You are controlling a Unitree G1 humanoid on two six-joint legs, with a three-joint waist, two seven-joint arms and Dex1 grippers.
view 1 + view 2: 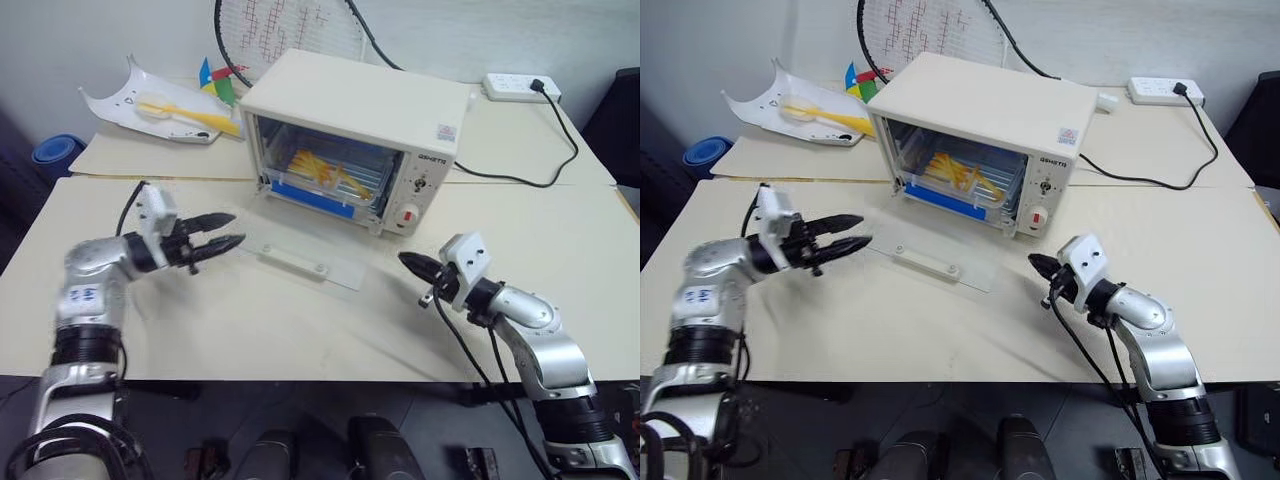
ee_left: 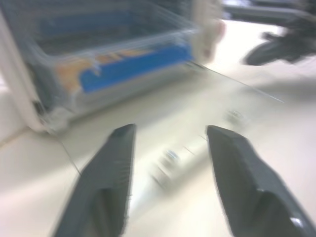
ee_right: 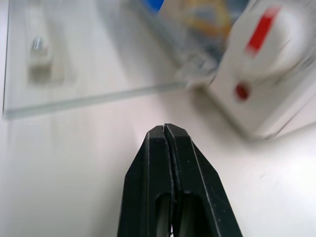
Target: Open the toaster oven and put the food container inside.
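Food container: where the wire rack sits inside the oven, the food container lies on it, a clear shallow box with a blue strip along its front edge and yellow-orange sticks within.
Toaster oven: the toaster oven, cream-white and boxy, stands toward the back of the desk, its open front angled toward the robot's left.
Door: the glass door is dropped flat onto the desk in front of the oven, its white bar handle near the outer edge.
Controls: a knob and a red button sit on the panel at the oven's right front.
Left gripper: the left gripper hovers just beside the door's left edge, pointing across toward it; its 2 black fingers stand spread apart with nothing between them.
Right gripper: the right gripper hangs near the door's right corner, below the control panel; its fingers are pressed together and empty.
Behind the oven: a racket leans against the wall.
Back left: a white curved tray holds a yellow utensil.
Back right: a white power strip lies with a black cable running across the desk.
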